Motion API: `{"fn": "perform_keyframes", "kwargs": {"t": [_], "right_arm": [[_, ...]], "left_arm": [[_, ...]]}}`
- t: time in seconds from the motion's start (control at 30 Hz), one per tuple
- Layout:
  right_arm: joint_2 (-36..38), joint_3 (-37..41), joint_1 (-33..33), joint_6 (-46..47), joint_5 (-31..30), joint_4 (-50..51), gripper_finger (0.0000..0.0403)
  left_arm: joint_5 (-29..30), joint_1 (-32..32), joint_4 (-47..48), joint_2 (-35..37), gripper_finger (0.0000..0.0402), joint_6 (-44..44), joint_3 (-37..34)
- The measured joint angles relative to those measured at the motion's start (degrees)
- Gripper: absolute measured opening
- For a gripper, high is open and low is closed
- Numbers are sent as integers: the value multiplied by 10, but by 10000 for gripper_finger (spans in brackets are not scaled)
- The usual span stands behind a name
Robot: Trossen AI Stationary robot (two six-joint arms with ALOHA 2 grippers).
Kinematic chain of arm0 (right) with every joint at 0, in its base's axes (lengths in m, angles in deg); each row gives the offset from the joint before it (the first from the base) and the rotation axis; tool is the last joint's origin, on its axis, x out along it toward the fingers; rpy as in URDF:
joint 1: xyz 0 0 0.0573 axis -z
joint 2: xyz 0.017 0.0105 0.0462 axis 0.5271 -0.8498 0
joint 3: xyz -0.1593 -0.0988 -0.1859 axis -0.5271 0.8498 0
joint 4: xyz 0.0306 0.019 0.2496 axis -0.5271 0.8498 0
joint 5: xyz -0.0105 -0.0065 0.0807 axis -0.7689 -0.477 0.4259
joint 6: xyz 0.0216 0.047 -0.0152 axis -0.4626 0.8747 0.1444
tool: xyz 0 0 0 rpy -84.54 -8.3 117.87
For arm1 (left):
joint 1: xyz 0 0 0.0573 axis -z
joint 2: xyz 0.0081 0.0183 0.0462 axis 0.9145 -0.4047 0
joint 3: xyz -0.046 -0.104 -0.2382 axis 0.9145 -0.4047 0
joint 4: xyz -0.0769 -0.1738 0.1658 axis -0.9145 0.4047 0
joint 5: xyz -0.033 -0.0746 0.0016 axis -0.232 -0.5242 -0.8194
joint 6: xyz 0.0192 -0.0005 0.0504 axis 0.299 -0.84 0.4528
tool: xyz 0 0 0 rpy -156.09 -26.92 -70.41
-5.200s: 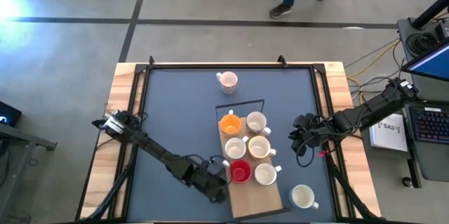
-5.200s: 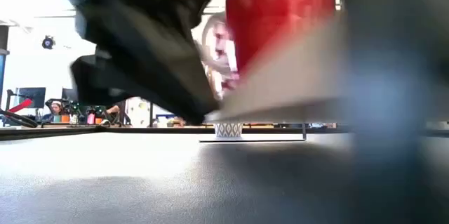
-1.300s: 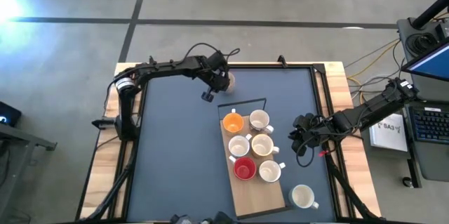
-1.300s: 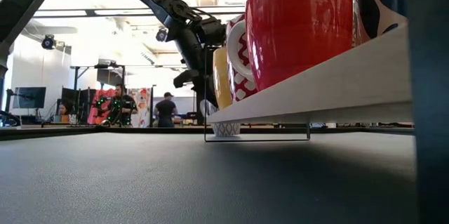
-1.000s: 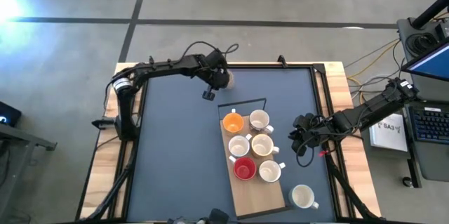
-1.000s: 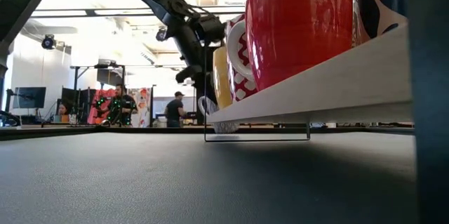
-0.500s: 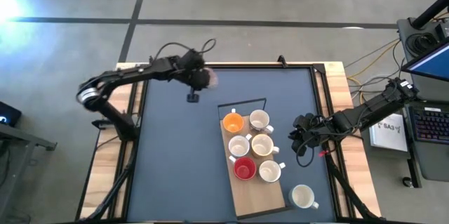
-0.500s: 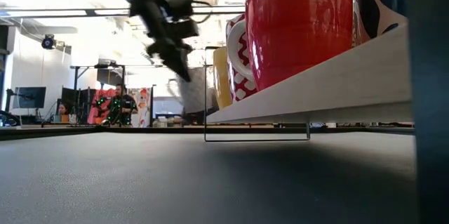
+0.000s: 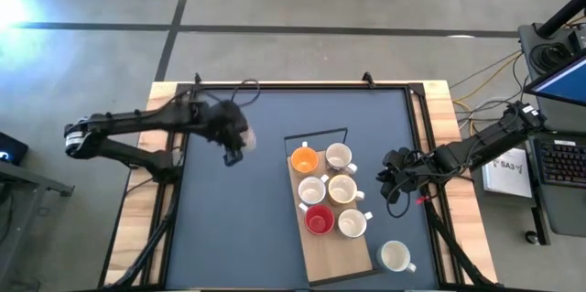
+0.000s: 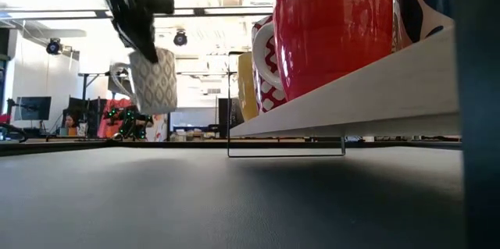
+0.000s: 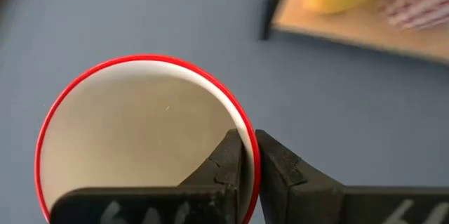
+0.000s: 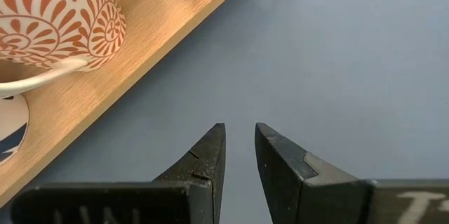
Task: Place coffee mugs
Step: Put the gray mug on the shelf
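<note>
My left gripper [image 9: 235, 139] is shut on a white patterned mug [image 10: 154, 81] with a red rim [image 11: 140, 61] and holds it in the air over the table's left half. Six mugs stand on a wooden board [image 9: 341, 257]: orange [image 9: 302, 159], red [image 9: 318, 221] and several white ones. Another white mug [image 9: 396, 255] stands on the table at the near right. My right gripper [image 9: 394, 180] waits just right of the board, a little open and empty [image 12: 238, 150]. My left gripper pinches the mug's rim and wall [image 11: 250, 155], one finger [image 11: 230, 155] inside the mug and one [image 11: 275, 164] outside. The fingers come from above, pointing down. The mug hangs upright below them, lifted clear of the table.
The board is propped on a black wire stand [image 9: 316, 135] at its far end and slopes in the low view [image 10: 351, 101]. The dark table mat [image 9: 229, 228] has bare room left of the board. Wooden rails [image 9: 156, 146] border the table. Cables and a desk stand at the right.
My left gripper has lifted the patterned mug off the table near the far edge and carried it toward the table's left and near edges. The mug now hangs upright, clear of the table. The arm has swung out to the left.
</note>
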Motion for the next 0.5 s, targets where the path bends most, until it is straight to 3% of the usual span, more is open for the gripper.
{"fn": "perform_keyframes", "kwargs": {"t": [0.13,0.23,0.5], "right_arm": [[0,0,0,0,0,0,68],[0,0,0,0,0,0,68],[0,0,0,0,0,0,68]], "left_arm": [[4,86,-13,10,13,-146,1],[45,154,-27,3,14,-245,1],[114,313,-145,-67,16,-426,1]]}}
